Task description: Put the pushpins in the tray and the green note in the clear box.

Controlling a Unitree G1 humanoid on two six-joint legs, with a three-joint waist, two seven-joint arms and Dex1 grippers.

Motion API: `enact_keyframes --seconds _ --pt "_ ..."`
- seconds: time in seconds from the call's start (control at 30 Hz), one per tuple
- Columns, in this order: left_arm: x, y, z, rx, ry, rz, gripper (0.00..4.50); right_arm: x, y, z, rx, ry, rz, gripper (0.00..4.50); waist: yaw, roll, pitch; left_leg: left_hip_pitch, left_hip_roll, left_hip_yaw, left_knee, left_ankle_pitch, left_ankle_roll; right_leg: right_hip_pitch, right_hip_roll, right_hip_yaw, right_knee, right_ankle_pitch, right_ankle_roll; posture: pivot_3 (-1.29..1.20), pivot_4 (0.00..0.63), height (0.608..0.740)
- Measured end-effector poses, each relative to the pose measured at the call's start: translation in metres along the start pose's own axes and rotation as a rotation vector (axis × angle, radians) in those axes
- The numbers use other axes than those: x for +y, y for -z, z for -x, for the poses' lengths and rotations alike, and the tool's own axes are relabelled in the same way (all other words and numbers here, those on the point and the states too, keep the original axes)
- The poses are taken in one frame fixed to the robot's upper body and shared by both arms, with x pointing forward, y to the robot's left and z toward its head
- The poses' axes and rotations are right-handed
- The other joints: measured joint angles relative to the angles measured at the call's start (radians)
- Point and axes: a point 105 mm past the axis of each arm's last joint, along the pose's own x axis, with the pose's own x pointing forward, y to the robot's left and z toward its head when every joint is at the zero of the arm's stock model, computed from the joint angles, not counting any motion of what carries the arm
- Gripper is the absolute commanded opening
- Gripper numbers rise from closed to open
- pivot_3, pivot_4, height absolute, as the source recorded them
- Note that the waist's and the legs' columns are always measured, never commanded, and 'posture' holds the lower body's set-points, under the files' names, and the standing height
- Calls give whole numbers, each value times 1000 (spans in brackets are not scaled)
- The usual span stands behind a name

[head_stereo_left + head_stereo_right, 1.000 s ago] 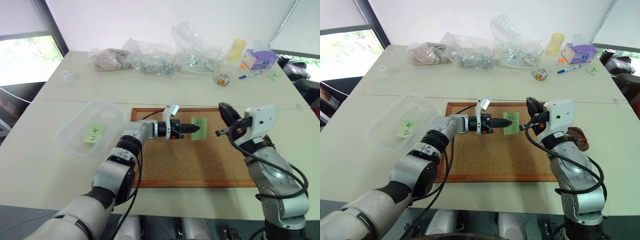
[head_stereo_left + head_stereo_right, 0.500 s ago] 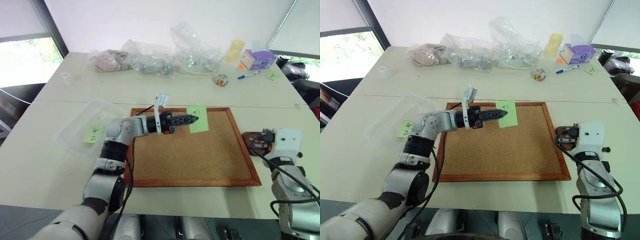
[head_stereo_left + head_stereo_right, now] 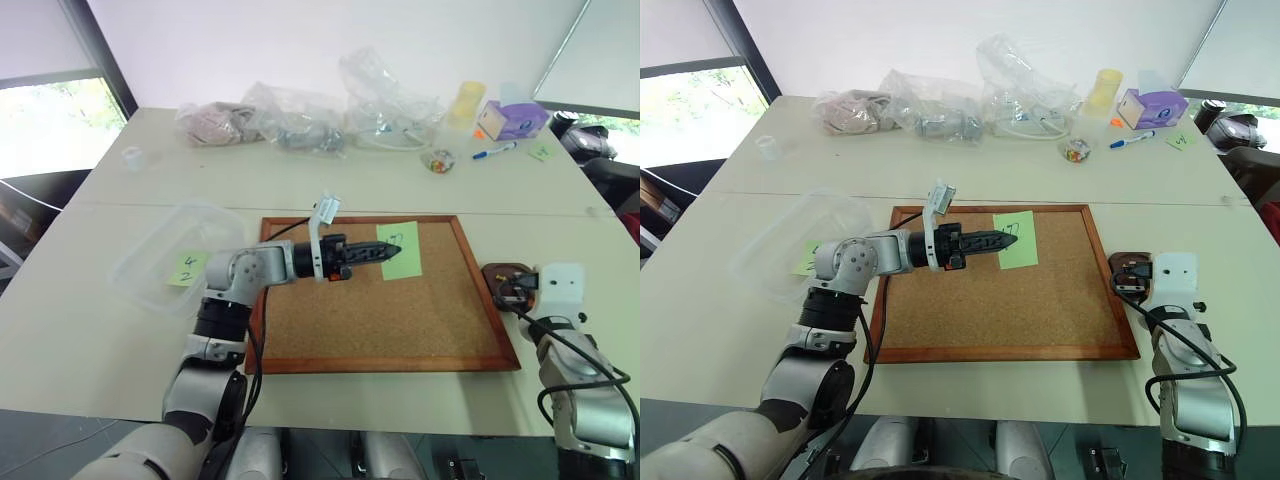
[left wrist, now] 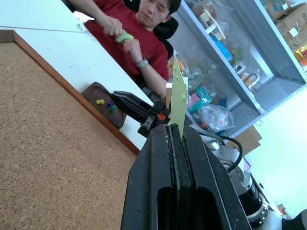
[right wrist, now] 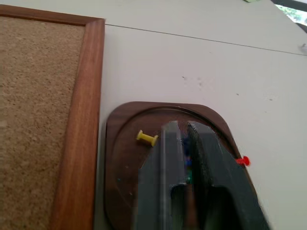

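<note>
My left gripper (image 3: 385,250) is shut on the edge of the pale green note (image 3: 401,250) and holds it just above the corkboard (image 3: 380,315). From the left wrist view the note (image 4: 178,93) stands edge-on out of the closed fingers. The clear box (image 3: 150,262) sits left of the board with a green note marked "4 2" (image 3: 188,268) in it. The dark brown tray (image 5: 124,143) lies right of the board. My right gripper (image 5: 183,139) hovers low over it, fingers slightly apart. Pushpins lie there: a yellow one (image 5: 147,138) in the dish, a red one (image 5: 242,160) at the rim, and blue and green specks in the gap.
Clear plastic bags (image 3: 300,115) lie along the table's far side. Near them are a yellow cup (image 3: 467,100), a purple tissue box (image 3: 515,118), a marker (image 3: 497,153) and a small jar (image 3: 440,160). A person in a red shirt (image 4: 129,28) sits beyond the tray.
My right arm swung right and down from above the board to the tray, and its fingers parted. My left gripper lifted the green note off the board and drew back slightly.
</note>
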Motion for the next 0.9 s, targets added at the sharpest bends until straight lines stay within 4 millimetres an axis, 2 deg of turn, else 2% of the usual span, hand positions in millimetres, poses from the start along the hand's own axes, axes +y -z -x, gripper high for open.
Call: enact_keyframes --seconds 0.13,0.17,0.37,0.7,0.9 --pt "1 0 0 1 -8 -3 0 -2 0 -1 -5 9 -55 4027 0 0 0 0 0 0 0 0 0 0 0 0 0 0 0 0 150 738" --pt "1 0 0 1 -8 -3 0 -4 -1 -1 -6 17 -64 4443 0 0 0 0 0 0 0 0 0 0 0 0 0 0 0 0 150 738" --pt "1 -1 -1 -3 -10 -10 0 -10 2 1 -4 50 -151 4443 0 0 0 0 0 0 0 0 0 0 0 0 0 0 0 0 150 738" --pt "1 0 -3 -8 -9 -11 0 -8 5 2 32 30 -490 4443 -1 0 0 0 0 0 0 0 0 0 0 0 0 0 0 0 150 738" --pt "2 0 -3 -10 -14 -12 0 -7 6 2 83 -9 -509 4443 -1 0 0 0 0 0 0 0 0 0 0 0 0 0 0 0 150 738"
